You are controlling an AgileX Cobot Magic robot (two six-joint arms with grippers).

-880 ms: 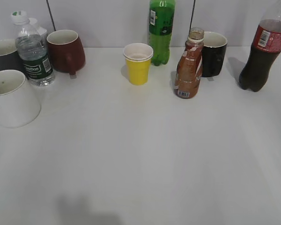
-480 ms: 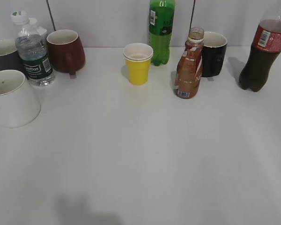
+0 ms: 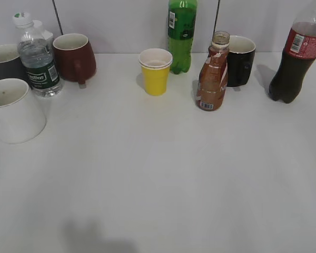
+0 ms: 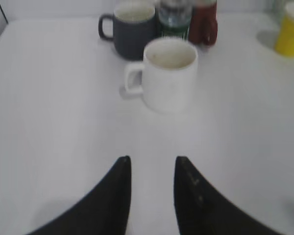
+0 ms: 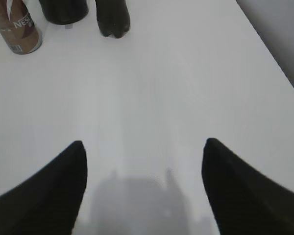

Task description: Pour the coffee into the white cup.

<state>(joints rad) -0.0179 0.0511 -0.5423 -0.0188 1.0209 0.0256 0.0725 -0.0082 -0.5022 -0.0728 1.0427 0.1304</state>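
The coffee bottle (image 3: 213,74), uncapped with a brown-orange label, stands upright at the back right of the table; its lower part shows in the right wrist view (image 5: 17,27) at top left. The white cup (image 3: 11,110) stands at the far left; in the left wrist view (image 4: 167,76) it is straight ahead with its handle to the left. My left gripper (image 4: 153,161) is open and empty, well short of the cup. My right gripper (image 5: 143,144) is wide open and empty over bare table. Neither gripper shows in the exterior view.
A yellow paper cup (image 3: 155,71), a green bottle (image 3: 180,34), a black mug (image 3: 240,59) and a cola bottle (image 3: 295,55) stand along the back. A water bottle (image 3: 37,58), a dark red mug (image 3: 73,57) and a dark grey mug (image 3: 4,60) stand at back left.
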